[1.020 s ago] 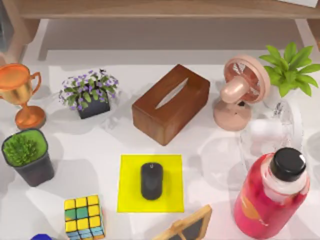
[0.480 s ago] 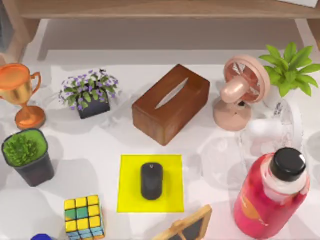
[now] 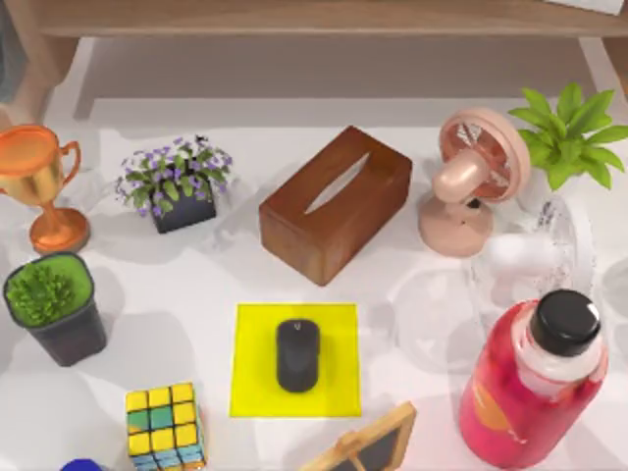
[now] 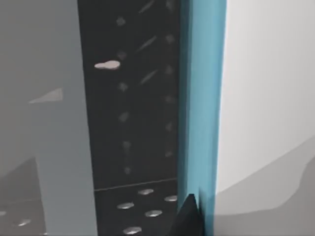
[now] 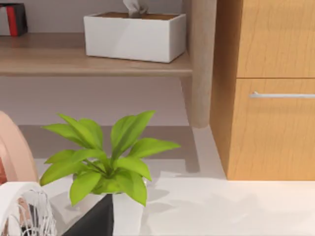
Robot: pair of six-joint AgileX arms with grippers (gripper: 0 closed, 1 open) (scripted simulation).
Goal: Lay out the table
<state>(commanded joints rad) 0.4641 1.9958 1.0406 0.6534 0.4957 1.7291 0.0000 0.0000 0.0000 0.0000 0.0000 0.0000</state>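
Observation:
The white table (image 3: 196, 334) carries many objects. A black mouse (image 3: 297, 354) lies in the middle of a yellow mat (image 3: 339, 388) near the front centre. Behind the mat a brown tissue box (image 3: 336, 202) sits at an angle. A dark tip of my left gripper (image 4: 189, 219) shows against a black perforated panel and a blue strip. A dark tip of my right gripper (image 5: 93, 221) shows low in the right wrist view, just in front of a leafy green plant (image 5: 106, 162) at the table's back right.
On the left stand a gold trophy (image 3: 39, 182), a purple flower pot (image 3: 177, 186), a green plant in a dark pot (image 3: 54, 304) and a colour cube (image 3: 165, 424). On the right are a pink fan (image 3: 476, 177), a white fan (image 3: 535, 257), a red bottle (image 3: 530, 383) and a small framed board (image 3: 368, 446).

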